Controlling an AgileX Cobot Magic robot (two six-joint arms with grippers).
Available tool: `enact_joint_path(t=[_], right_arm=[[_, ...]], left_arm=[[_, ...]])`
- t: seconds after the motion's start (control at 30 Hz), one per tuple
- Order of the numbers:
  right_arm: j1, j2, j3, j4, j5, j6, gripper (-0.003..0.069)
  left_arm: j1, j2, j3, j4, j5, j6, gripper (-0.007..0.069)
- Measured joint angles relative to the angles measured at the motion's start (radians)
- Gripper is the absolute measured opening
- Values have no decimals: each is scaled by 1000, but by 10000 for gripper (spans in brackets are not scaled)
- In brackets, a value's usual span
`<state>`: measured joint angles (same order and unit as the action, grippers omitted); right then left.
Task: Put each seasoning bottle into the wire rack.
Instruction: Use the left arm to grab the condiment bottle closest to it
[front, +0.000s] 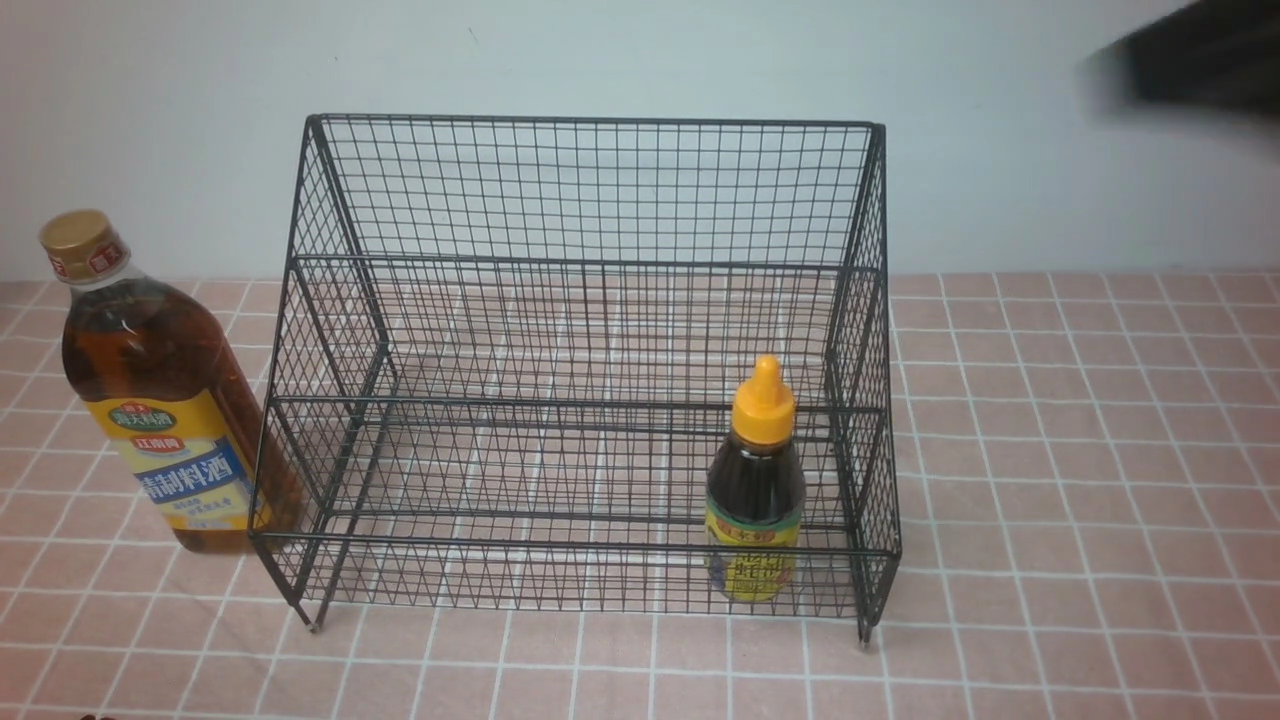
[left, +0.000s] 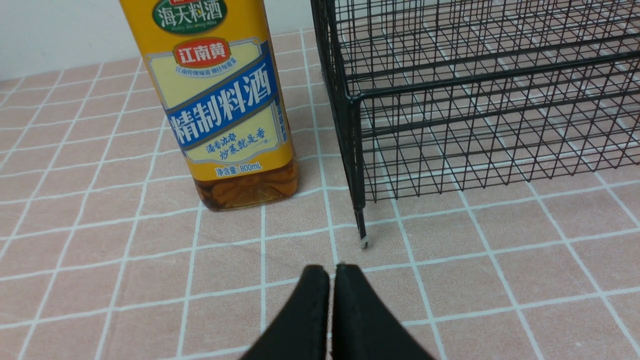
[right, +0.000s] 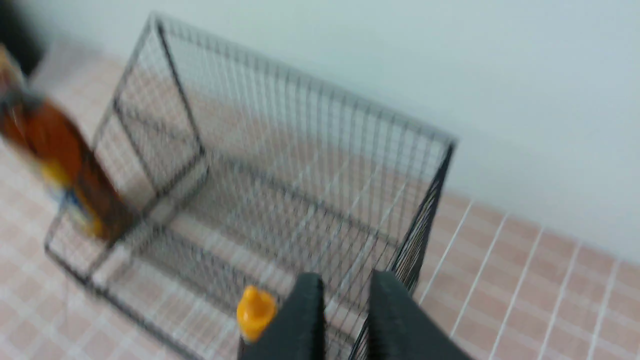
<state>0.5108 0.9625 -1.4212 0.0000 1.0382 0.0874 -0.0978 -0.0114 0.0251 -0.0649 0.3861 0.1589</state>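
Note:
The black wire rack (front: 590, 190) stands in the middle of the tiled table. Upright on its lower front step, near the right side, is the small dark bottle (front: 757, 490) with the orange nozzle cap (right: 255, 310). The tall amber bottle (front: 150, 390) with the gold cap stands on the table, just outside the rack's left side. My left gripper (left: 332, 270) is shut and empty, low over the tiles in front of the tall bottle (left: 220, 100) and the rack's front left leg (left: 364, 242). My right gripper (right: 347, 282) hangs high above the rack's right end (right: 300, 150), its fingers a little apart with nothing between them.
The right arm shows as a dark blur (front: 1200, 55) at the top right against the pale wall. A pink tiled cloth (front: 1080, 500) covers the table around the rack. The wall rises close behind the rack.

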Motion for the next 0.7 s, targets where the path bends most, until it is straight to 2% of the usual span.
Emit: enact_joint_path(t=[0.07,0.17,0.3,0.33,0.47,0.5,0.7], right_arm=[[0,-142,66,-30,-64,56,11],[0,-320,200,-42,-163,89,-8],[0,-559,425,-43,-332,103,-12],[0,-677,560,-44,-436,104,-13],[0,-807,730,-44,-565,105,-13],[0,-888,831,-43,-678,106,-13],[0,-979,1002,-68,-860,106,-13]], left_arm=[[0,0,0,0,0,0,-3],[0,0,0,0,0,0,-3],[0,0,0,0,0,0,-3],[0,0,0,0,0,0,-3],[0,0,0,0,0,0,-3],[0,0,0,0,0,0,-3],[0,0,0,0,0,0,-3]])
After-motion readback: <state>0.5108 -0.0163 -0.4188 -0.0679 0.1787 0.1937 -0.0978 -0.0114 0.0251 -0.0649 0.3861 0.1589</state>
